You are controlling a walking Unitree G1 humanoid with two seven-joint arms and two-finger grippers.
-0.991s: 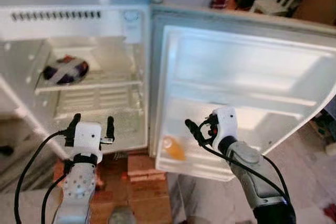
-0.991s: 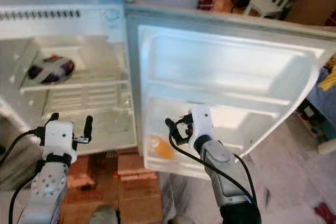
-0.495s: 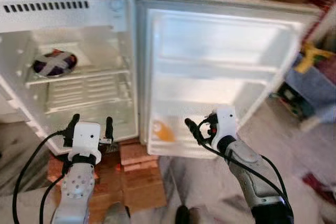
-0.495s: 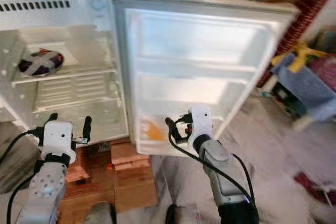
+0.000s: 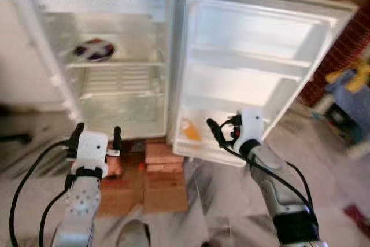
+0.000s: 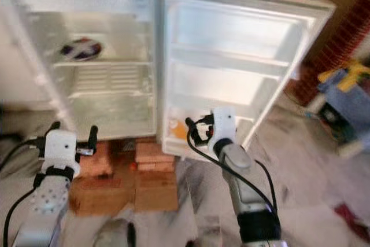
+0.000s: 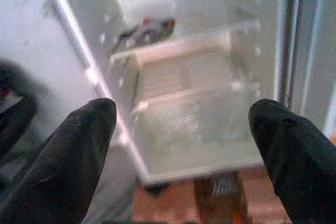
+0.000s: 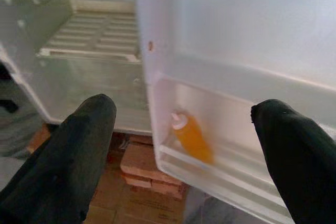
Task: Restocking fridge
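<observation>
The small white fridge [image 5: 124, 93] stands wide open, its door [image 5: 254, 56] swung out to the right. An orange bottle [image 5: 189, 131] leans in the door's bottom shelf, and the right wrist view also has this bottle [image 8: 191, 137]. A dark round dish [image 5: 93, 50] rests on the upper wire shelf; the left wrist view catches the dish [image 7: 147, 29] too. My left gripper [image 5: 95, 137] is held up open before the fridge's lower edge, holding nothing. My right gripper [image 5: 224, 130] is open and empty, short of the door's bottom shelf and right of the bottle.
The fridge sits on red bricks [image 5: 163, 154], with flat brown cardboard [image 5: 144, 192] on the marble floor in front. A blue heap with a yellow item [image 5: 352, 82] lies at the right by a red brick wall [image 5: 341, 44].
The whole picture has shifted: the fridge now looks smaller and farther off, so the camera has moved back. Both grippers stay raised and open, holding nothing.
</observation>
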